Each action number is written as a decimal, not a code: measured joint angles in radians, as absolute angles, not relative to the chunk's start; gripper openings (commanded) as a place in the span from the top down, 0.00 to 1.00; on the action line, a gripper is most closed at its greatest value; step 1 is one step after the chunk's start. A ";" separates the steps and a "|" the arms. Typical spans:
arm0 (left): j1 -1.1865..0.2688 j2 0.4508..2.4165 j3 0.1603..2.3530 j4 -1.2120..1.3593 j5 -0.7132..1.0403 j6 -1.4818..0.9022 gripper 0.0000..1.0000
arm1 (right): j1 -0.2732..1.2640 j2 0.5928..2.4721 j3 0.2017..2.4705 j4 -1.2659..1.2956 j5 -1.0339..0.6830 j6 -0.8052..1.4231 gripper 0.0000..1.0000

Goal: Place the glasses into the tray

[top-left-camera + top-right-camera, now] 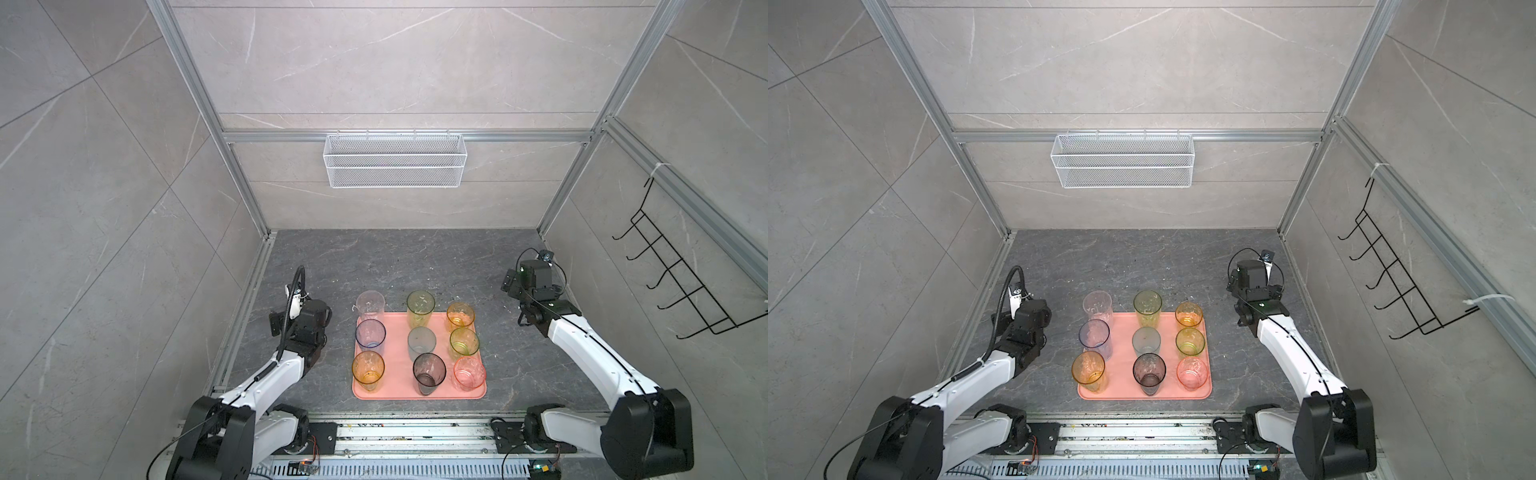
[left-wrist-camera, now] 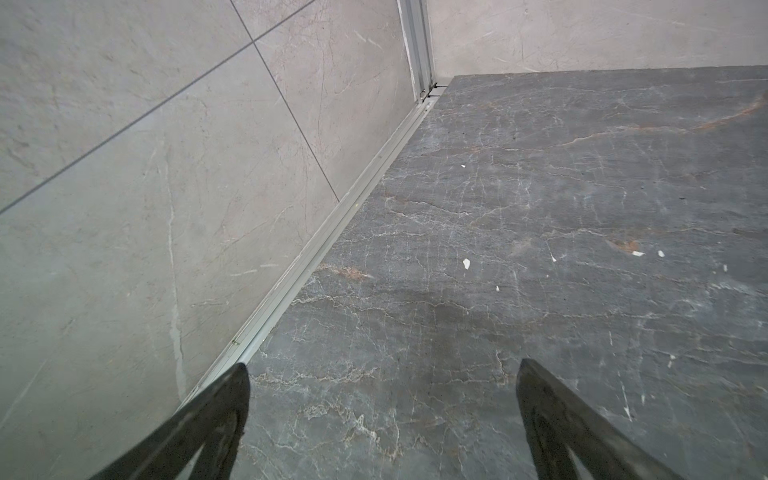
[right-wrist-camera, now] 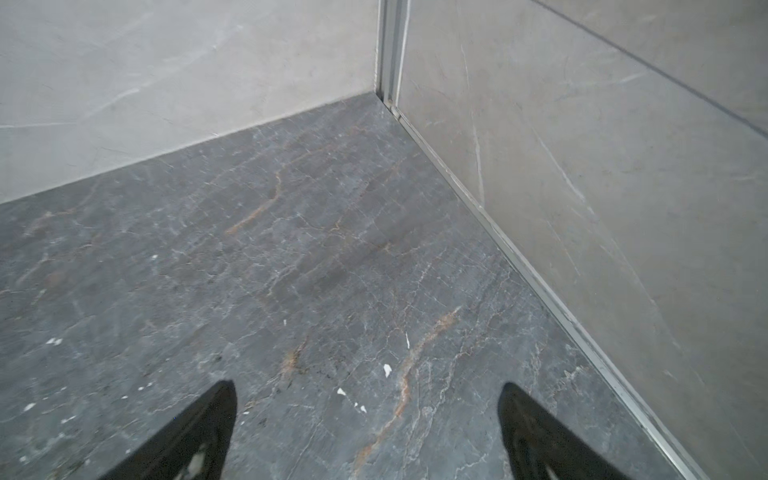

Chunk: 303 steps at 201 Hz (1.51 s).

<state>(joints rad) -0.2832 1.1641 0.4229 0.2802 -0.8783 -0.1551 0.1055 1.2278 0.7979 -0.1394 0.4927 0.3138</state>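
Nine glasses (image 1: 422,340) stand on the salmon-pink tray (image 1: 397,353). The left hand (image 2: 384,363) and right hand (image 3: 368,384) are both open, holding nothing.

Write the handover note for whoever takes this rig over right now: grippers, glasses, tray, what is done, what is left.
Grippers: left gripper and right gripper are both open and empty, each over bare table, off to either side of the tray.
The glasses: all nine stand upright on the tray, three rows of three.
Done: placing looks complete.
Left: probably nothing. The clear glass at the far left corner stands close to the rim, so check that its base sits inside.
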 measured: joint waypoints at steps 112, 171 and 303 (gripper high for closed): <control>-0.129 1.363 0.354 0.647 -0.723 -0.074 0.00 | 0.102 1.262 0.459 0.387 0.418 0.146 0.01; -0.040 1.404 0.303 0.793 -0.509 -0.068 0.00 | 0.102 1.417 0.300 0.751 0.307 0.092 0.01; -0.017 1.513 0.321 0.897 -0.290 -0.022 0.00 | 0.104 1.509 0.321 0.893 0.211 0.048 0.01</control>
<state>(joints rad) -0.0166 1.5131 0.3206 0.8974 -0.2897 -0.0223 0.1043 1.5085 0.3210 0.8928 0.2111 0.0479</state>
